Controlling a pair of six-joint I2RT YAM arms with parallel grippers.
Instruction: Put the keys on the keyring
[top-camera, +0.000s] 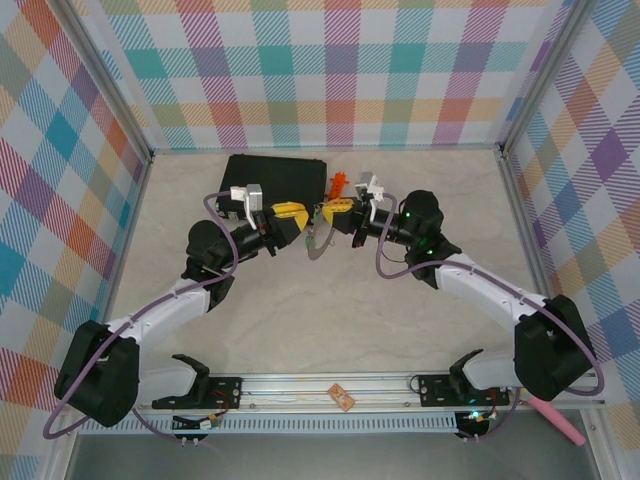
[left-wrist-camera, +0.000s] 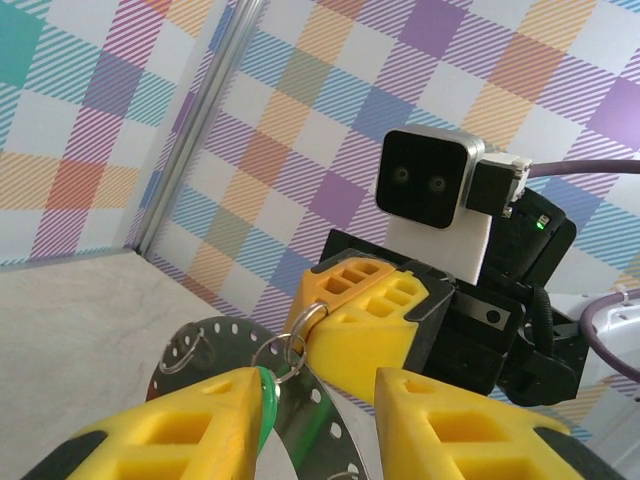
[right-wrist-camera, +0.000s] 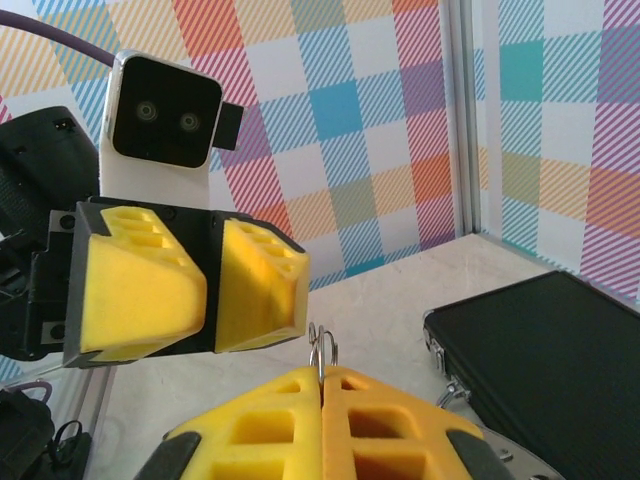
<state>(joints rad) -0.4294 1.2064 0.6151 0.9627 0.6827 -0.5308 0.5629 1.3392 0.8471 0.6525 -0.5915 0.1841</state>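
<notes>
Top external view has my two arms meeting past the middle of the table (top-camera: 300, 320), just short of the black case (top-camera: 275, 178) at the far edge. My left gripper (top-camera: 298, 213) stands part open, a green key tag (left-wrist-camera: 265, 395) against its left finger, nothing pinched. Between the grippers is the keyring (left-wrist-camera: 205, 345): thin, stiff, perforated metal, light but slick, best taken flat across its band. My right gripper (top-camera: 330, 208) is clamped on the small wire loop (right-wrist-camera: 323, 350), which I judge could twist free.
</notes>
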